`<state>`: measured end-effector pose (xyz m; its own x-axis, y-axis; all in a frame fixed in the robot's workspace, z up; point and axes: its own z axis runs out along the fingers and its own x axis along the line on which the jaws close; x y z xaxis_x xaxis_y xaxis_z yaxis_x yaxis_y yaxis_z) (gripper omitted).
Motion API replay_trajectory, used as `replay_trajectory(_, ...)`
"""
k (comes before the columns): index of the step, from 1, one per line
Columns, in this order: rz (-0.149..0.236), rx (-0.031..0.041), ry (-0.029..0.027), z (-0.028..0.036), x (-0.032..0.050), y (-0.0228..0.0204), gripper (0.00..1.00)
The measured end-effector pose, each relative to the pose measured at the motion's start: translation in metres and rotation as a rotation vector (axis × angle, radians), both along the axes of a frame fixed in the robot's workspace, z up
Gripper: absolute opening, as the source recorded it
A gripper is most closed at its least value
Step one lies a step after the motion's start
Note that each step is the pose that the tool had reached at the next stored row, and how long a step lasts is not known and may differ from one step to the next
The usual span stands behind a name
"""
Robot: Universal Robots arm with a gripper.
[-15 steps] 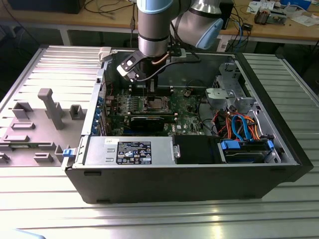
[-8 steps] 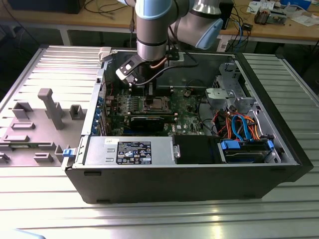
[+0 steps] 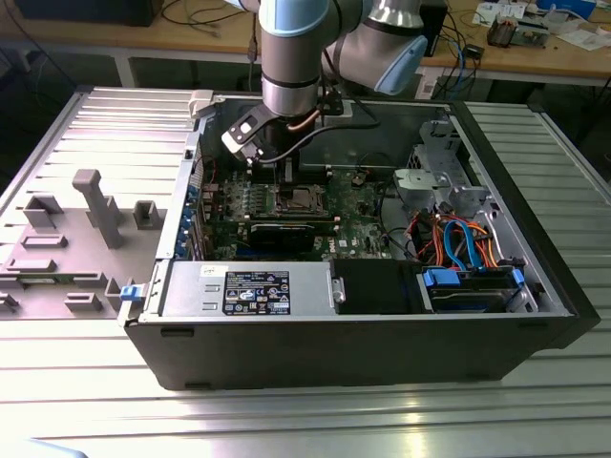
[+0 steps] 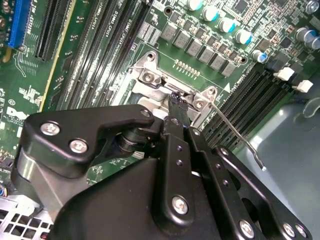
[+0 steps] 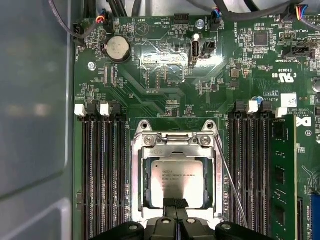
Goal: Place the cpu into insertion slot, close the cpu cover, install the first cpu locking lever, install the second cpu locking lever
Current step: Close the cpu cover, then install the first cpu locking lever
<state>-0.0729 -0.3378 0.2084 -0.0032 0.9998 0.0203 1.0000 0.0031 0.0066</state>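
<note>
The cpu (image 5: 177, 175) lies flat in the insertion slot (image 5: 137, 175) on the green board, its silver top showing. The cpu cover (image 5: 172, 150) lies down over it and frames the chip. One thin locking lever (image 5: 231, 182) runs slanted along the socket's side, and its hooked free end (image 4: 260, 162) stands clear of the board. My gripper (image 5: 175, 203) is shut with nothing held, its narrow tips at the edge of the chip and cover. In the second wrist view the gripper (image 4: 175, 100) touches down at the socket's rim (image 4: 150, 75). In the exterior view the gripper (image 3: 284, 176) hangs just above the socket (image 3: 298, 198).
Long black memory slots (image 5: 102, 170) flank the socket on both sides. A black expansion card (image 3: 291, 232) lies close beside the socket. The computer case's walls (image 3: 382, 343), a drive cage (image 3: 444, 181) and coloured cables (image 3: 458, 243) stand at the exterior view's right.
</note>
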Motion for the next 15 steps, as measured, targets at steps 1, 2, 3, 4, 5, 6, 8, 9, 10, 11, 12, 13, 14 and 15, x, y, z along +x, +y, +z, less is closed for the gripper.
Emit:
replay_trajectory(1,0.000,-0.0004,0.0001,0.0000,0.0037,0.0001,0.11)
replay_trajectory(2,0.000,-0.0004,0.0002,0.0000,0.0086,0.0003,0.11)
replay_trajectory(3,0.000,-0.0004,0.0002,0.0000,0.0120,0.0004,0.11)
replay_trajectory(4,0.000,-0.0005,0.0005,0.0000,0.0177,0.0006,0.11)
replay_trajectory(5,0.000,-0.0005,0.0004,0.0000,0.0193,0.0006,0.11)
replay_trajectory(6,0.000,-0.0005,0.0004,0.0000,0.0194,0.0006,0.11)
replay_trajectory(8,0.000,-0.0004,0.0004,0.0000,0.0205,0.0006,0.11)
replay_trajectory(9,0.000,-0.0005,0.0004,0.0000,0.0205,0.0006,0.11)
replay_trajectory(10,0.000,-0.0004,0.0004,0.0000,0.0206,0.0006,0.11)
replay_trajectory(11,0.000,-0.0005,0.0004,0.0000,0.0206,0.0006,0.11)
replay_trajectory(12,0.000,-0.0005,0.0004,0.0000,0.0206,0.0006,0.11)
replay_trajectory(13,0.000,-0.0004,0.0004,0.0000,0.0207,0.0006,0.11)
replay_trajectory(14,0.000,-0.0004,0.0003,0.0000,0.0207,0.0006,0.11)
replay_trajectory(15,0.000,-0.0006,0.0004,0.0006,0.0208,0.0007,0.11)
